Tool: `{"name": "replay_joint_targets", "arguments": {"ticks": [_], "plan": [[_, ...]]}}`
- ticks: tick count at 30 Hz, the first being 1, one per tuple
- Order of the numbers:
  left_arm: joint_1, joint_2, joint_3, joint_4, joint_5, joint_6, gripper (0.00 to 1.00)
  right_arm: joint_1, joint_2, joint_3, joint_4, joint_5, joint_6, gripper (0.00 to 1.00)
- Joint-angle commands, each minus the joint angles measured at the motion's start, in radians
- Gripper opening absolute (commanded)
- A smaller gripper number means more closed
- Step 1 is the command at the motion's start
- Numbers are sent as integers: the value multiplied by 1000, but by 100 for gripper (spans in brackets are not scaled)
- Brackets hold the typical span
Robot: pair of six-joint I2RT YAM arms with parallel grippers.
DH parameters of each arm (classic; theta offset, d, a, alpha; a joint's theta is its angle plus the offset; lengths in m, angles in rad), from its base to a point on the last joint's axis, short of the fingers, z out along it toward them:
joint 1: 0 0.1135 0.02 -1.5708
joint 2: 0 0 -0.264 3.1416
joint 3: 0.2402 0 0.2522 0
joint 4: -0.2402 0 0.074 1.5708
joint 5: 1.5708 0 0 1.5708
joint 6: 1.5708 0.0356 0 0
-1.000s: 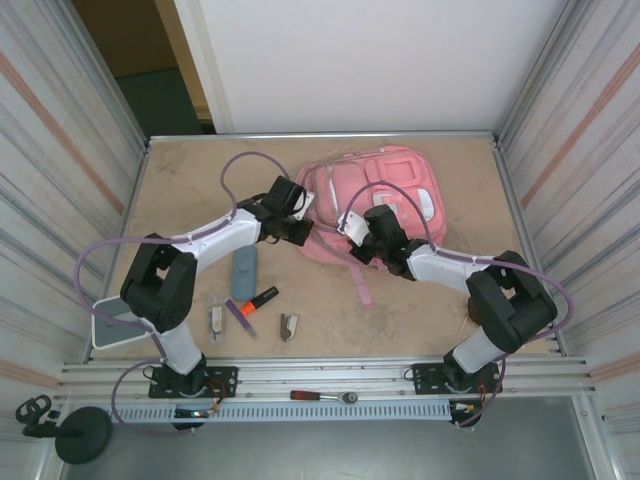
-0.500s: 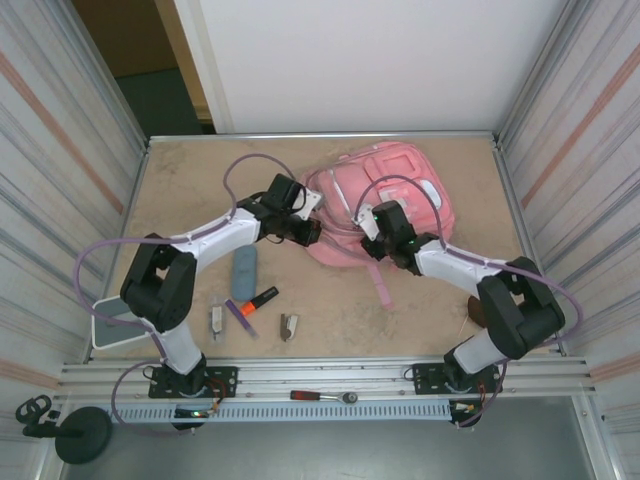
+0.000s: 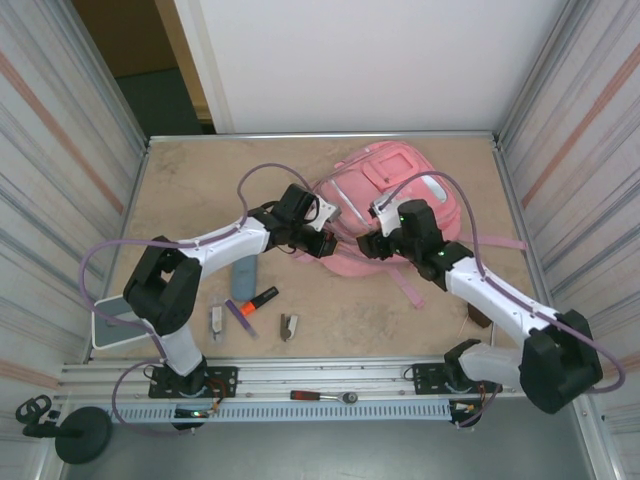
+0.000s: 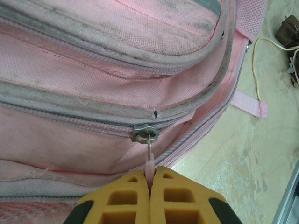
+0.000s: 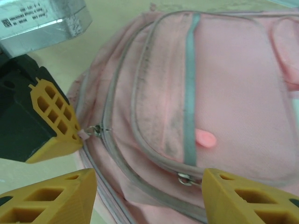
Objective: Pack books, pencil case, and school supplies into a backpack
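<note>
1. Near-left corner: a grey tray (image 3: 104, 326) lies flat on the table.
2. Left of centre, loose on the table and well apart from both grippers: a small pale piece (image 3: 215, 320), the slate-blue pencil case (image 3: 243, 274), a purple pen (image 3: 241, 314), an orange-and-black highlighter (image 3: 262, 297) and a grey-brown clip (image 3: 288, 326).
3. Left gripper (image 3: 322, 247): its jaws are pressed together on the pink zipper pull (image 4: 149, 164). The pull hangs from a metal slider (image 4: 145, 133) on the bag's left edge.
4. Writing: a white barcode sticker (image 5: 35, 18) sits on the silver housing above the left gripper. Its print is too small to read.
5. Right gripper (image 3: 368, 246): its jaws stand apart over the bag's near edge with nothing clamped between them. Whether they touch the fabric cannot be told.
6. The pink backpack (image 3: 400, 190) lies flat right of centre, and one strap (image 3: 410, 285) trails toward the near edge.
7. Change: a second ago the right jaws were closed at the bag. Since then they have released it, the bag has swung rightward, and the left gripper has moved right with it.
</note>
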Motion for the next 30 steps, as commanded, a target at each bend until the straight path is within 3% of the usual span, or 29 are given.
{"name": "replay_joint_targets", "arguments": {"ticks": [1, 15, 17, 21, 24, 26, 30], "plan": [[-5, -66, -13, 28, 41, -10, 0, 39, 95, 55, 76, -17, -33, 59], [-5, -63, -20, 19, 38, -4, 0, 63, 297, 112, 198, 139, -138, 55], [-2, -71, -25, 20, 31, -5, 0, 57, 321, 112, 191, 166, -149, 49], [20, -92, -38, 6, -15, -1, 0, 42, 316, 80, 181, 200, -172, 19], [38, -98, -21, -51, -102, 31, 0, 25, 272, 36, 176, 191, -203, 6], [61, -98, -15, -70, -149, 42, 0, 9, 239, 19, 155, 167, -220, 0], [107, -87, 9, -99, -233, 69, 0, -30, 175, -10, 116, 81, -252, 0]]}}
